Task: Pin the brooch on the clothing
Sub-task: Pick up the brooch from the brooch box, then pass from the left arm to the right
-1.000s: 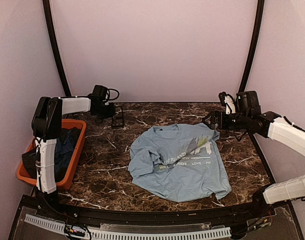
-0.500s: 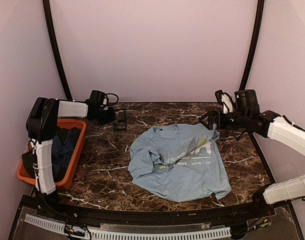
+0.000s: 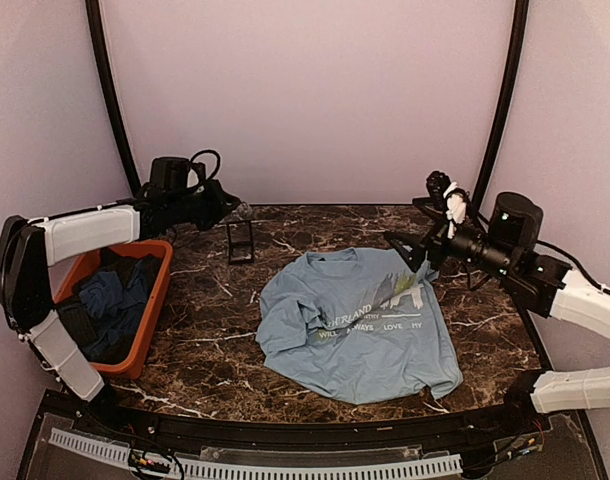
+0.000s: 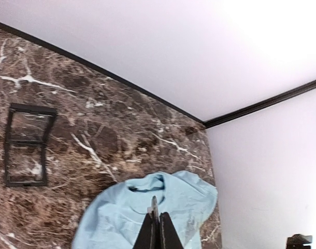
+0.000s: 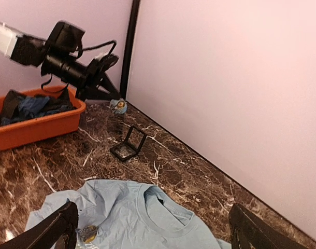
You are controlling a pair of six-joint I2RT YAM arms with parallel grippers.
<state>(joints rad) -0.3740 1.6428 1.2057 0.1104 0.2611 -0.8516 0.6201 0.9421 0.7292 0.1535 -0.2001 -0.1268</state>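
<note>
- left gripper (image 3: pixel 233 207): upper left of the top view, raised off the table (image 3: pixel 215 330) near the back wall. Its fingers are pressed together on the brooch.
- brooch (image 5: pixel 118 106): a small round piece at those tips, upper left of the right wrist view, clear of the table. In the left wrist view I see only a thin sliver above the closed fingers, which I take to be the brooch edge-on. It is round, so I can name no long axis, and I cannot tell which way its pin faces.
- shirt (image 3: pixel 355 330): lies at the centre of the top view, right of and below the left gripper, well apart from it. Its long axis runs from the collar at upper centre to the hem at lower right, with the collar toward the back wall.
- case (image 3: pixel 239 241): open, black-framed, just below the left gripper, between it and the shirt.
- right gripper (image 3: pixel 417 222): fingers wide apart, holding nothing, by the shirt's upper right sleeve. It is the nearer arm to the shirt.
- next move, my judgement: carry the brooch rightward to the right gripper and hand it over.
</note>
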